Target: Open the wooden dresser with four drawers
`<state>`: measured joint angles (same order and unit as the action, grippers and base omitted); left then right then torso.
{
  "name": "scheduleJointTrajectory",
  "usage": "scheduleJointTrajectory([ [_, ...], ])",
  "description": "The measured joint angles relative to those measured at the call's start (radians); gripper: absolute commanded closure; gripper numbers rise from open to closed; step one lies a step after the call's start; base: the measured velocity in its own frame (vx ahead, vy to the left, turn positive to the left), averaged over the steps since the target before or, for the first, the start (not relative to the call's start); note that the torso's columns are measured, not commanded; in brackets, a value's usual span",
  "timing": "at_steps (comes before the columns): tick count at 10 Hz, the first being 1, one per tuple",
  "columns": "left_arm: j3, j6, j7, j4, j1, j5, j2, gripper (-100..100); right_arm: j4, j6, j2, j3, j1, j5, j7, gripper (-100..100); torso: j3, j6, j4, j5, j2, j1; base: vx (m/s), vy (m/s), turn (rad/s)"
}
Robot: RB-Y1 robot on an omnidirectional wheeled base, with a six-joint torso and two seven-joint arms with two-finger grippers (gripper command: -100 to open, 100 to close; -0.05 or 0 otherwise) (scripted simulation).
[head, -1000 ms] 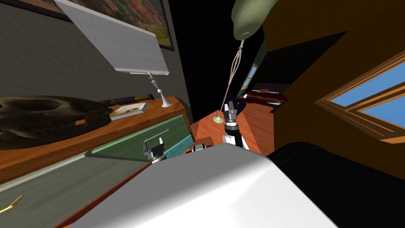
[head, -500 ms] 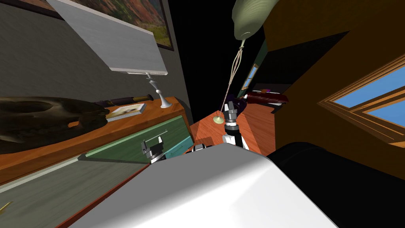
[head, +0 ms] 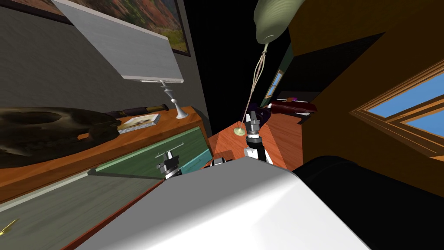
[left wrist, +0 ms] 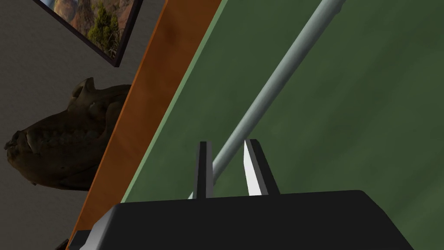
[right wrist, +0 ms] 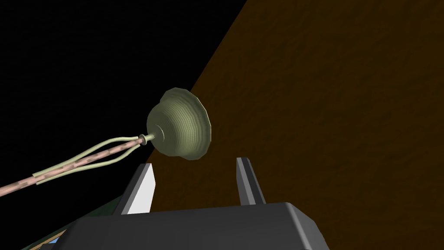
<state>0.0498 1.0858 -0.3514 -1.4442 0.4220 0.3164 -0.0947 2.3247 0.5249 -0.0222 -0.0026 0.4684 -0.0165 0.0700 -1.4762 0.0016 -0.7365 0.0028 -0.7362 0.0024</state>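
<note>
The dresser has an orange wooden top (head: 86,152) and green drawer fronts (head: 143,156). A thin grey bar handle (head: 171,149) runs across the upper drawer front (left wrist: 347,130). My left gripper (head: 169,157) is at that handle. In the left wrist view the bar (left wrist: 277,78) passes between the two fingers, and the gripper (left wrist: 226,143) is shut on it. My right gripper (head: 252,116) hangs over the wooden floor away from the dresser; it (right wrist: 195,167) stands open with nothing between its fingers.
On the dresser top lie a dark animal skull (head: 47,130), a book (head: 139,120) and a table lamp (head: 130,47) with a white shade. A green floor lamp (head: 271,21) stands near my right arm. A teal drawer front (head: 197,160) is below the handle.
My left gripper's fingers, wide open a moment ago, have come together around the drawer handle. The right arm has stayed put.
</note>
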Motion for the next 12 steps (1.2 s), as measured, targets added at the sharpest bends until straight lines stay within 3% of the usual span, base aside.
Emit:
scheduleJointTrajectory([
  [2, -0.009, 0.035, -0.004, 0.032, 0.005, -0.006, 0.010, 100, 0.000, 0.000, 0.000, 0.000, 0.000, 0.000, 0.000, 0, 0.000, -0.001, -0.001, -0.002, -0.001, -0.001, -0.015, 0.007, -0.011],
  [3, -0.010, 0.039, -0.004, 0.035, 0.005, -0.007, 0.011, -100, 0.000, 0.000, 0.000, 0.000, 0.000, 0.000, 0.000, 0, 0.000, -0.002, -0.001, -0.003, -0.001, -0.002, 0.003, -0.023, 0.008],
  [6, -0.007, 0.007, 0.003, 0.001, 0.002, 0.005, -0.018, -100, 0.000, 0.000, 0.000, 0.000, 0.000, 0.000, 0.000, 0, 0.000, -0.001, -0.001, -0.004, -0.001, -0.008, 0.025, -0.131, 0.025],
  [8, -0.006, -0.018, 0.008, -0.016, 0.002, 0.010, 0.014, -100, 0.000, 0.000, 0.000, 0.000, 0.000, 0.000, 0.000, 0, 0.000, -0.002, -0.001, -0.002, -0.002, 0.000, 0.018, -0.061, 0.004],
  [12, 0.005, -0.071, 0.016, -0.056, -0.012, 0.016, 0.008, -100, 0.000, 0.000, 0.000, 0.000, 0.000, 0.000, 0.000, 0, 0.000, -0.002, -0.002, -0.003, -0.002, -0.002, 0.006, -0.007, 0.021],
])
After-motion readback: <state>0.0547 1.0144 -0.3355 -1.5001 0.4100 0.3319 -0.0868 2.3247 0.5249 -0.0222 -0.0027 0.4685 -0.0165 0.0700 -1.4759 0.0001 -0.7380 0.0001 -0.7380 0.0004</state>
